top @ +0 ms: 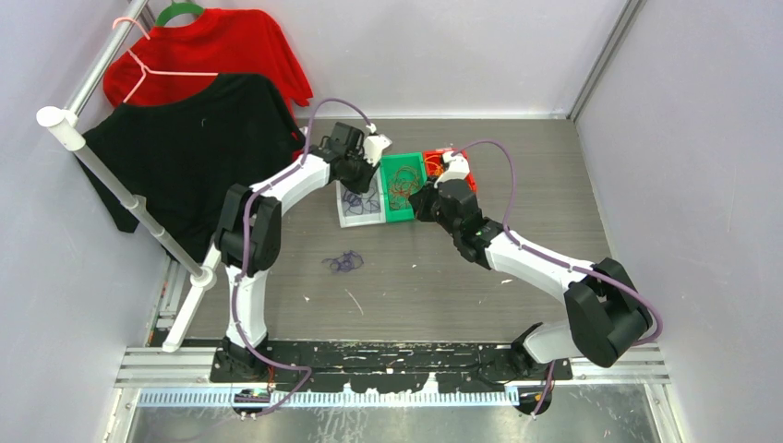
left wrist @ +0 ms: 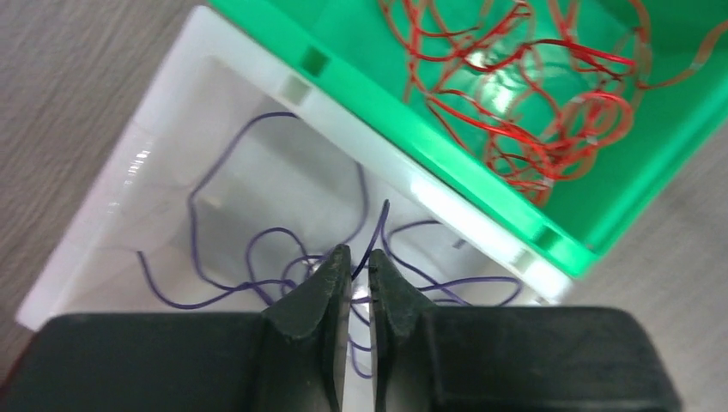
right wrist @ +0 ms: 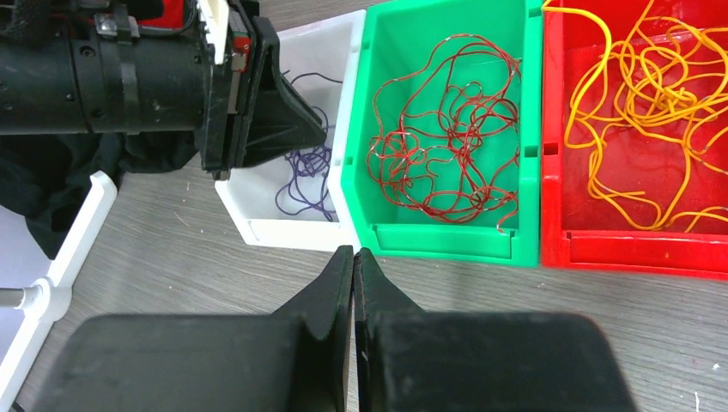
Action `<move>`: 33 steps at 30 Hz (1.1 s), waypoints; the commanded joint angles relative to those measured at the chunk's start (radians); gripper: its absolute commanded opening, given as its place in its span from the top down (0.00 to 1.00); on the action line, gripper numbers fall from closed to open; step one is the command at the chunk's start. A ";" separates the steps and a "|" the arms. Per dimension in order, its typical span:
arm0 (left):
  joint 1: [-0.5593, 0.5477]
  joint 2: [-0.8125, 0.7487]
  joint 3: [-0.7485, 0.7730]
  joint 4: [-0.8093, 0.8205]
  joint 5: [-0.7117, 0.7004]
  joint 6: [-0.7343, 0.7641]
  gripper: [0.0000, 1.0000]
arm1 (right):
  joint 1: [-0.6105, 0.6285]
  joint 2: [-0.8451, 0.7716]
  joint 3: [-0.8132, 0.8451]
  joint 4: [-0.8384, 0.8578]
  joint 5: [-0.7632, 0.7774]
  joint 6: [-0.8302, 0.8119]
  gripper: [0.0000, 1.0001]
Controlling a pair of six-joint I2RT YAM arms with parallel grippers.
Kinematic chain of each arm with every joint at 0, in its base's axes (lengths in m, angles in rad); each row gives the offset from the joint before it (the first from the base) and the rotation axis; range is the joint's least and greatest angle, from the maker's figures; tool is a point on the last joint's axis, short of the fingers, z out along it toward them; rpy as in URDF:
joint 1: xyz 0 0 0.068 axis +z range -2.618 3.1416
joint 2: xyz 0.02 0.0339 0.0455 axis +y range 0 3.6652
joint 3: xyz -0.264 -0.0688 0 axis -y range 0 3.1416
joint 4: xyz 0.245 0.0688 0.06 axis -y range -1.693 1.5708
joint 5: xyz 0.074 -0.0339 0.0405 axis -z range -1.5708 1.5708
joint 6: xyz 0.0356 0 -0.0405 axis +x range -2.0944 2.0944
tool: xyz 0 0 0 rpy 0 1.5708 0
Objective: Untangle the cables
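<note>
My left gripper [left wrist: 359,255] hangs inside the white bin [left wrist: 112,206], its jaws a narrow gap apart. A thin purple cable [left wrist: 375,225] rises through that gap, and more purple cables [left wrist: 197,296] lie loose on the bin floor. In the top view the left gripper [top: 358,173] is over the white bin [top: 351,219]. My right gripper [right wrist: 354,255] is shut and empty above the front right part of the green bin [right wrist: 446,240]. Red-brown cables [right wrist: 438,146] fill the green bin. Orange cables [right wrist: 644,112] fill the red bin [right wrist: 627,249]. A small purple tangle [top: 343,263] lies on the table.
A clothes rack with a white rail [top: 129,198] stands at the left, holding a black shirt [top: 185,157] and a red shirt [top: 203,51]. Its white foot [right wrist: 60,266] shows in the right wrist view. Grey walls close in the table.
</note>
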 commanded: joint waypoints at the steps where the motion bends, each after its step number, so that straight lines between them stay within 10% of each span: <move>1: 0.007 0.023 0.065 0.056 -0.136 0.032 0.88 | -0.004 -0.026 -0.001 0.043 0.020 -0.007 0.94; 8: 0.010 0.010 0.067 0.031 -0.144 0.039 0.82 | -0.005 -0.038 -0.021 0.046 0.020 -0.016 0.94; 20: 0.010 -0.262 0.126 -0.283 0.052 0.020 0.06 | 0.139 -0.039 -0.046 0.083 -0.074 -0.096 0.62; 33: 0.113 -0.655 -0.172 -0.520 0.141 0.092 0.00 | 0.274 0.333 0.089 0.114 -0.329 -0.197 0.51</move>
